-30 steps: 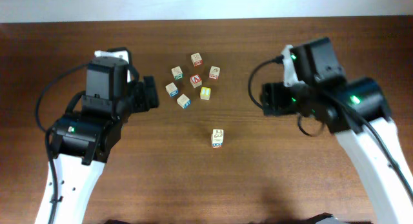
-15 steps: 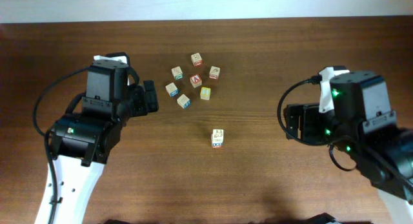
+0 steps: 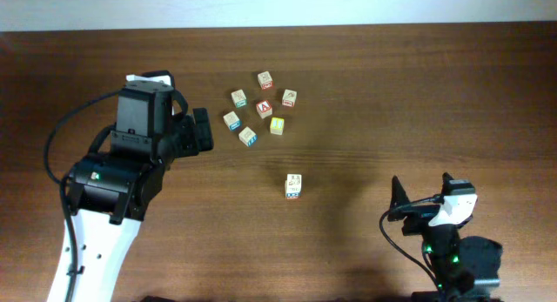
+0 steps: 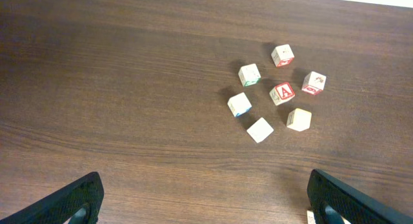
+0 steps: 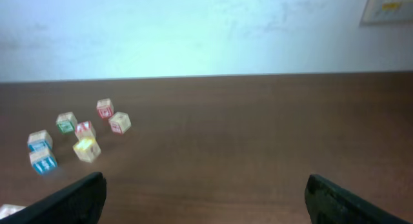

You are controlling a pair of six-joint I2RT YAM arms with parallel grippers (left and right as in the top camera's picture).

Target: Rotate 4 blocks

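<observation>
Overhead, nearest my base, my right claw [image 3: 421, 196] sits low at the right side of the table [image 3: 365, 93]. It is released, its two fingers spread with nothing between them, well apart from every block. Farther out, toward the middle, stands a stack of two blocks, pale with yellow and blue marks, off on its own. Beyond it, on my left side, my left claw [image 3: 205, 130] is released too, spread wide and empty. It points at the cluster of blocks [image 3: 231, 120] just beside it and touches none. Seven cubes lie there, close together yet apart. Nearest are a blue-marked one [image 3: 248, 136] and a yellow-faced one [image 3: 277, 125], then the red A block [image 3: 265, 108] in the middle. Past it are a green-bordered one [image 3: 238, 98] and an orange-marked one [image 3: 289, 97], and farthest a red-bordered one [image 3: 265, 79]. My left wrist view shows those seven ahead of my parted fingertips [image 4: 71, 201]. My right wrist view shows them blurred, far off to the left, with a pale wall [image 5: 193, 30] beyond the table's far edge.
</observation>
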